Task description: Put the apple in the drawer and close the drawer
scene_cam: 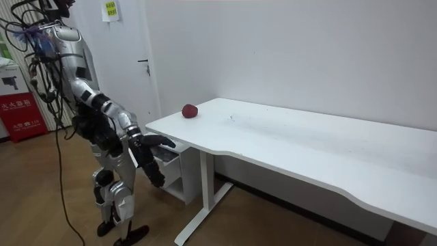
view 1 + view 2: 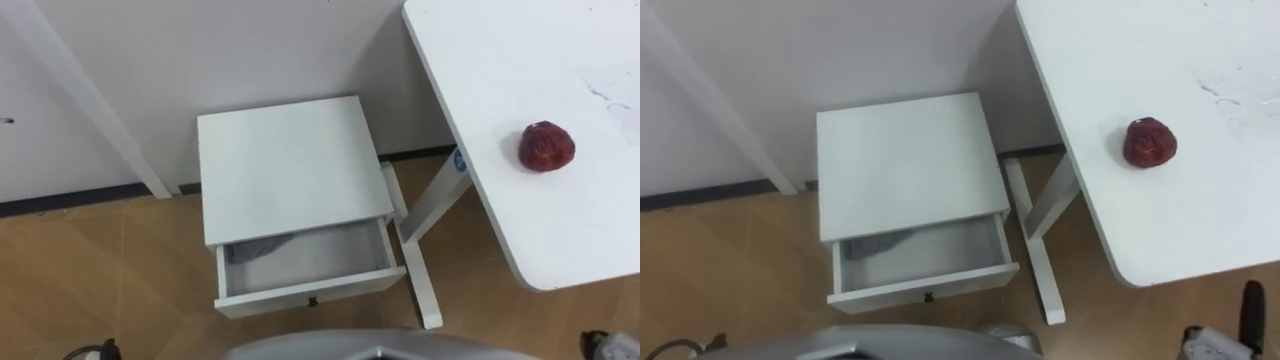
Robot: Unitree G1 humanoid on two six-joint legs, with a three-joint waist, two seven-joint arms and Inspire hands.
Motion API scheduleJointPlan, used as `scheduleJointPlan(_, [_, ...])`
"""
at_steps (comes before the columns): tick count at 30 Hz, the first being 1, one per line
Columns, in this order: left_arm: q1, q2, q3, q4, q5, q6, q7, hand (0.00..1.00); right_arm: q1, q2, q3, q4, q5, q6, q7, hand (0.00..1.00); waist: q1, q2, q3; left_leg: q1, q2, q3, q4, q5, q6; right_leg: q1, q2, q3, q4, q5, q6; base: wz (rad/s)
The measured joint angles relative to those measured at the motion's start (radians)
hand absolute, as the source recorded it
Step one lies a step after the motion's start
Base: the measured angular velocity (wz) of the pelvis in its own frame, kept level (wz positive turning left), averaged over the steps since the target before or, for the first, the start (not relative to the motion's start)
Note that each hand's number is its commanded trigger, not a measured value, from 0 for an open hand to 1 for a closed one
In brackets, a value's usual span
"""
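Apple lies on the white desk near its end, untouched. The drawer of the white nightstand beside the desk stands open, with grey cloth inside. So both steps remain. The right robot hand and the left robot hand reach forward with fingers loosely straight, holding nothing.

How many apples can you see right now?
1. The apple lies on the white table, near the end beside the nightstand. The back of the open drawer is hidden under the nightstand top, so another could sit there.
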Motion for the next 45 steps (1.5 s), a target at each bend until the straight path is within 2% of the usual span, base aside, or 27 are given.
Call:
scheduleJointPlan(2, [0.013,0.000,0.003,-0.018,-0.001,-0.004,0.000,0.00,-0.014,-0.013,-0.026,-0.067,-0.003,-0.009,-0.039,0.00,-0.006,-0.001,0.0018,-0.009,-0.001,-0.001,0.001,0.000,0.001,-0.007,-0.001,0.000,-0.001,0.000,0.000,0.00])
scheduleJointPlan(4, [0.023,0.000,0.008,-0.019,0.001,-0.006,0.000,0.00,-0.017,-0.045,-0.032,-0.152,-0.020,-0.025,-0.090,0.00,-0.017,-0.002,0.0024,-0.010,-0.001,-0.005,0.001,0.000,0.001,-0.007,0.000,-0.002,-0.001,0.000,0.000,0.05])
scheduleJointPlan(8, [0.030,-0.001,0.007,-0.032,0.010,-0.006,-0.001,0.00,-0.027,-0.073,-0.052,-0.269,-0.092,-0.052,-0.159,0.00,-0.024,-0.006,0.0038,-0.013,-0.001,-0.015,-0.001,0.001,0.000,-0.009,0.000,-0.007,-0.001,0.000,0.000,0.08])
scheduleJointPlan(12, [0.028,-0.001,0.006,-0.033,0.011,-0.014,-0.005,0.00,-0.045,-0.097,-0.053,-0.387,-0.259,-0.073,-0.219,0.00,-0.016,-0.005,0.0046,-0.013,-0.001,-0.018,-0.002,0.001,0.000,-0.008,0.000,-0.016,-0.002,0.000,0.000,0.01])
scheduleJointPlan(17, [0.022,-0.001,-0.023,-0.030,0.010,-0.016,-0.025,0.00,-0.040,-0.117,0.035,-0.463,-0.510,-0.081,-0.233,0.00,-0.005,-0.006,0.0052,-0.020,0.000,-0.012,-0.002,0.001,0.000,-0.021,0.001,-0.005,0.002,0.000,0.000,-0.05])
scheduleJointPlan(20, [0.010,0.000,-0.059,-0.026,-0.004,-0.016,-0.028,0.00,-0.039,-0.131,0.105,-0.483,-0.665,-0.079,-0.230,0.00,0.017,-0.002,0.0043,-0.027,0.001,0.000,0.004,0.001,0.000,-0.030,0.002,0.004,-0.001,0.000,0.000,-0.11])
scheduleJointPlan(22, [0.009,-0.003,-0.078,-0.026,-0.005,-0.016,-0.033,0.00,-0.041,-0.138,0.147,-0.483,-0.780,-0.069,-0.210,0.00,0.030,-0.001,0.0046,-0.026,0.002,0.002,0.003,0.001,0.000,-0.030,0.002,0.002,-0.002,0.000,0.000,0.00])
scheduleJointPlan(24, [0.007,-0.003,-0.083,-0.026,-0.006,-0.016,-0.044,0.00,-0.040,-0.140,0.167,-0.483,-0.828,-0.066,-0.191,0.00,0.038,-0.001,0.0054,-0.024,0.003,0.002,0.002,0.001,0.000,-0.030,0.002,0.001,-0.002,0.000,0.000,0.00])
scheduleJointPlan(27, [0.013,-0.001,-0.084,-0.026,-0.004,-0.015,-0.044,0.00,-0.037,-0.142,0.234,-0.484,-0.925,-0.038,-0.137,0.00,0.048,-0.006,0.0117,-0.011,0.005,0.004,-0.006,0.002,-0.002,-0.022,0.005,0.002,-0.002,0.000,0.000,0.00])
scheduleJointPlan(31, [0.009,-0.001,-0.092,-0.026,0.000,-0.015,-0.045,0.00,-0.037,-0.144,0.298,-0.505,-1.036,-0.001,-0.042,0.00,0.061,-0.004,0.0106,-0.012,0.006,0.004,-0.009,0.002,-0.003,-0.022,0.006,-0.001,-0.002,0.000,0.000,0.00])
scheduleJointPlan(36, [0.010,-0.001,-0.112,-0.026,0.000,-0.014,-0.043,0.00,-0.036,-0.149,0.377,-0.511,-1.072,0.006,0.020,0.00,0.069,-0.009,0.0114,-0.012,0.006,0.004,-0.009,0.002,-0.003,-0.021,0.006,-0.004,-0.004,0.000,0.000,0.00])
scheduleJointPlan(40, [0.009,-0.001,-0.129,-0.026,0.000,-0.015,-0.042,0.00,-0.013,-0.149,0.438,-0.511,-1.192,0.006,0.094,0.00,0.087,-0.011,0.0105,-0.007,0.007,0.006,-0.009,0.002,-0.003,-0.021,0.006,-0.003,-0.006,0.000,0.000,-0.02])
scheduleJointPlan(45, [0.010,0.001,-0.144,-0.026,0.000,-0.015,-0.040,0.00,-0.008,-0.149,0.473,-0.511,-1.300,0.007,0.184,0.00,0.089,-0.010,0.0107,-0.004,0.006,0.002,-0.008,0.002,-0.003,-0.007,0.005,-0.013,-0.021,0.000,0.000,0.02])
